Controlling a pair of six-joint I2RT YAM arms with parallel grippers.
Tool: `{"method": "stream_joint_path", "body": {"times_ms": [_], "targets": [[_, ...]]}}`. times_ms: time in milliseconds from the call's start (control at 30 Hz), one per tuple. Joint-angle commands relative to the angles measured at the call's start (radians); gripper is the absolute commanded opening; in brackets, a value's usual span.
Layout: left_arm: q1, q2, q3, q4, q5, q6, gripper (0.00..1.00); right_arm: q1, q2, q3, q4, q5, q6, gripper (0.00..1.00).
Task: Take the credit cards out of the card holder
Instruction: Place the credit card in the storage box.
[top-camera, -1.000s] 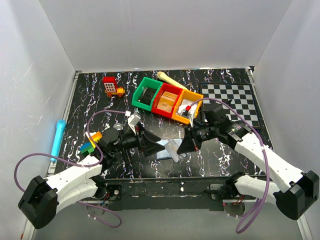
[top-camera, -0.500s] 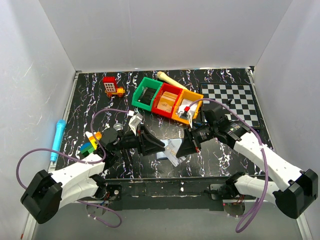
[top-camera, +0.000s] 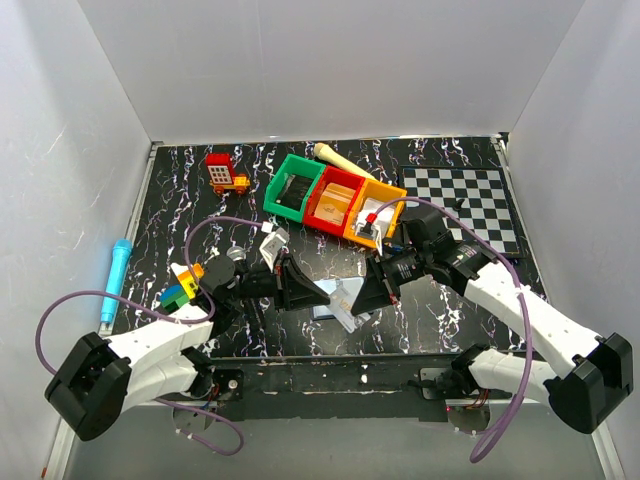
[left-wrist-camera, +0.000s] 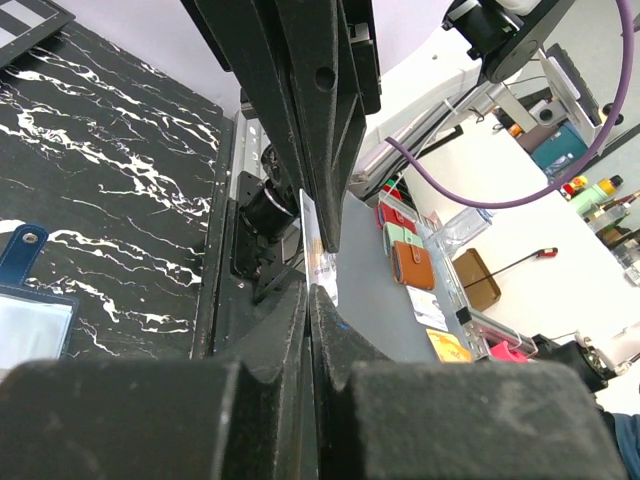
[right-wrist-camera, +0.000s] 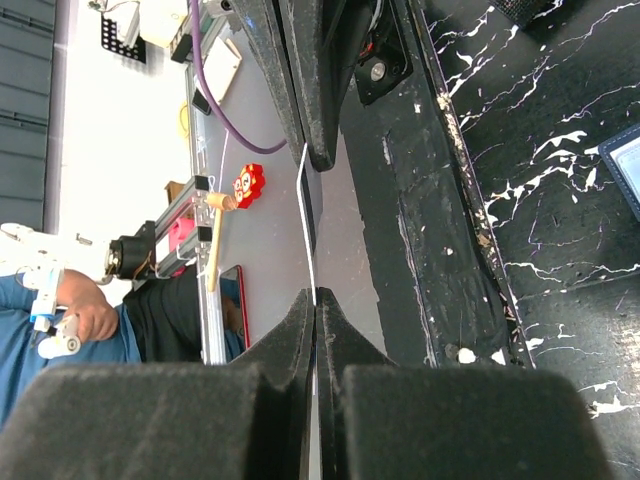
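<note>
Overhead view: black marbled table (top-camera: 180, 195). The left claw (top-camera: 325, 293) and right claw (top-camera: 358, 298) meet tip to tip near the front edge, both pinched shut on one pale card (top-camera: 343, 297) held between them. The card holder (top-camera: 323, 311), dark blue, lies on the table just under the card. A green bin (top-camera: 293, 187), red bin (top-camera: 337, 200) and orange bin (top-camera: 372, 215) stand in a row behind. A checkerboard (top-camera: 463, 200) lies at rear right, a blue toy microphone at far left.

Left wrist view: the left claw's fingers are closed on the card, seen edge-on, and the right claw grips its far end. The card holder (left-wrist-camera: 30, 300) lies flat at lower left, snap tab and clear window showing, apart from the card.

Right wrist view: the right claw's fingers are closed on the same thin edge. A corner of the card holder (right-wrist-camera: 625, 165) shows at the right border.
</note>
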Motion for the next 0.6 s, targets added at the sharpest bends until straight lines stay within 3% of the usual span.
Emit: {"method": "stream_joint_path", "body": {"times_ms": [0,33,133,300,433,567], "targets": [[0.001,0.003,0.007,0.037,0.029,-0.003,0.00,0.006,-0.008,0.041,0.022,-0.002,-0.008,0.01],[0.001,0.000,0.004,0.030,0.020,-0.001,0.00,0.006,-0.014,0.049,0.010,0.030,-0.017,0.16],[0.001,-0.024,-0.004,-0.005,-0.029,0.017,0.00,0.003,-0.060,0.055,0.005,0.200,0.018,0.39],[0.001,-0.098,-0.035,-0.013,-0.136,0.017,0.00,-0.006,-0.187,0.009,0.132,0.331,0.091,0.49],[0.001,-0.099,-0.047,0.036,-0.153,-0.024,0.00,-0.006,-0.311,-0.140,0.397,0.412,0.197,0.60],[0.003,-0.064,-0.070,0.146,-0.150,-0.097,0.00,-0.007,-0.287,-0.103,0.322,0.389,0.192,0.61]]}}
